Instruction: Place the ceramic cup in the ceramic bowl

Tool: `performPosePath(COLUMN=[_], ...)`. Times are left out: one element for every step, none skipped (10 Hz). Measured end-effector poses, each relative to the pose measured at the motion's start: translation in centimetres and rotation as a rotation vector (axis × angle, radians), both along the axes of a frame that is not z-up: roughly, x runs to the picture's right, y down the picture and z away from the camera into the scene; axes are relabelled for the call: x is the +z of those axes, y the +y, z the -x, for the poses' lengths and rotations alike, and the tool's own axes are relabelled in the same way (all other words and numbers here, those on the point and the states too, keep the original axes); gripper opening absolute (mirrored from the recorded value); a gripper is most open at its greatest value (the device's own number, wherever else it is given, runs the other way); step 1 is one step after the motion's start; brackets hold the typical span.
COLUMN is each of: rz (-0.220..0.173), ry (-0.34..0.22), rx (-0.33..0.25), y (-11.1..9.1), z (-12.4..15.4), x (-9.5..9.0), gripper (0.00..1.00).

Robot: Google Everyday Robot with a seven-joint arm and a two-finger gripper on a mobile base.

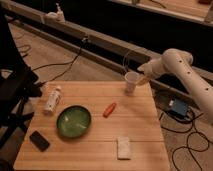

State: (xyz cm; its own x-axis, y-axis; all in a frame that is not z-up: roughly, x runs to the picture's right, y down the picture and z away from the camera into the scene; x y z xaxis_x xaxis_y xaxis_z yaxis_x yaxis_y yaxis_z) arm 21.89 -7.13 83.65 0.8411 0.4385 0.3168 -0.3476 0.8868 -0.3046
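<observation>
The small white ceramic cup [131, 81] is upright at the far right corner of the wooden table [95, 142], at the tip of my gripper [138, 80]. The gripper reaches in from the right on a white arm [177, 67] and sits right against the cup. The cup rests on the table. The green ceramic bowl [73, 121] sits on the table's left half, well away from the cup, and holds nothing.
A white bottle with a label [52, 99] lies at the table's left. A black phone [39, 140] lies at the front left. A red-orange object [109, 109] lies mid-table, a white sponge-like block [123, 147] at the front. Cables and a blue box [177, 107] are on the floor at right.
</observation>
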Motion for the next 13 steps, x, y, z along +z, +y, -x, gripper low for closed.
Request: performPosePath(rz=[0.007, 0.014, 0.024, 0.034, 0.044, 0.051, 0.057, 0.065, 0.081, 0.093, 0.117, 0.143, 0.154], ry=[-0.005, -0.008, -0.015, -0.024, -0.032, -0.041, -0.047, -0.054, -0.059, -0.06, -0.062, -0.063, -0.063], rx=[0.029, 0.048, 0.056, 0.055, 0.053, 0.047, 0.04, 0.03, 0.019, 0.017, 0.016, 0.028, 0.035], y=[0.2, 0.4, 0.7, 0.9, 1.3, 1.4, 1.6, 1.8, 2.3, 2.8, 3.6, 4.5, 4.8], z=[-0.3, -0.5, -0.3, 0.1, 0.4, 0.8, 1.1, 1.6, 2.1, 2.1, 2.2, 2.0, 1.9], x=[1.5, 2.6, 3.5, 4.2, 4.9, 5.5, 5.9, 6.3, 6.9, 7.2, 7.9, 8.6, 8.9], gripper=[0.65, 0.65, 0.65, 0.65, 0.65, 0.65, 0.65, 0.65, 0.65, 0.65, 0.65, 0.6, 0.55])
